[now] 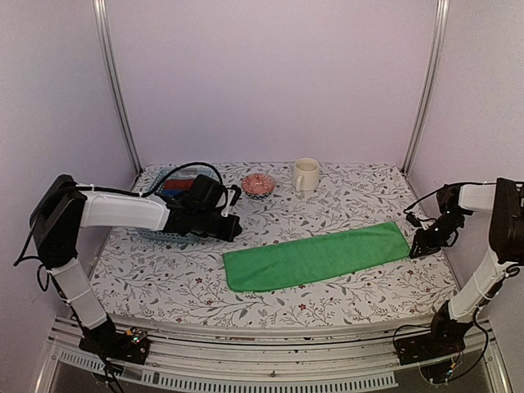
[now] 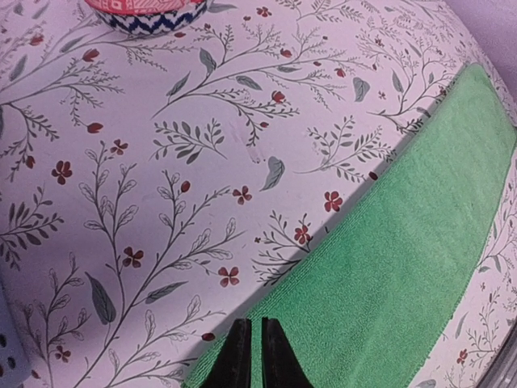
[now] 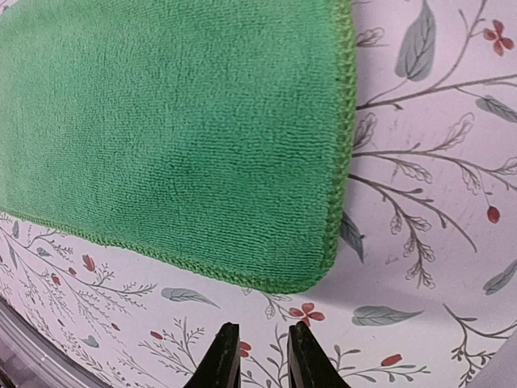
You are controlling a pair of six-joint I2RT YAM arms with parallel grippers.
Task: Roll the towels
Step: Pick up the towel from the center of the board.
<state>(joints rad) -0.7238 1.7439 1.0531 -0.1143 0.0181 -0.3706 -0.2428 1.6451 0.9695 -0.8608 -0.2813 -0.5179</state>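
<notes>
A bright green towel (image 1: 315,256) lies flat as a long strip across the middle of the table. My left gripper (image 1: 232,227) hovers just behind the towel's left end. In the left wrist view its fingertips (image 2: 257,347) are almost together, with nothing between them, over the towel's edge (image 2: 388,267). My right gripper (image 1: 418,246) is low at the towel's right end. In the right wrist view its fingertips (image 3: 260,356) stand a little apart and empty, just short of the towel's corner (image 3: 186,137). No orange printed towels are in view.
A blue basket (image 1: 151,236) stands at the back left, mostly under my left arm, with blue and dark red cloth rolls (image 1: 175,185) in it. A small patterned bowl (image 1: 259,183) (image 2: 145,12) and a cream mug (image 1: 305,174) stand at the back.
</notes>
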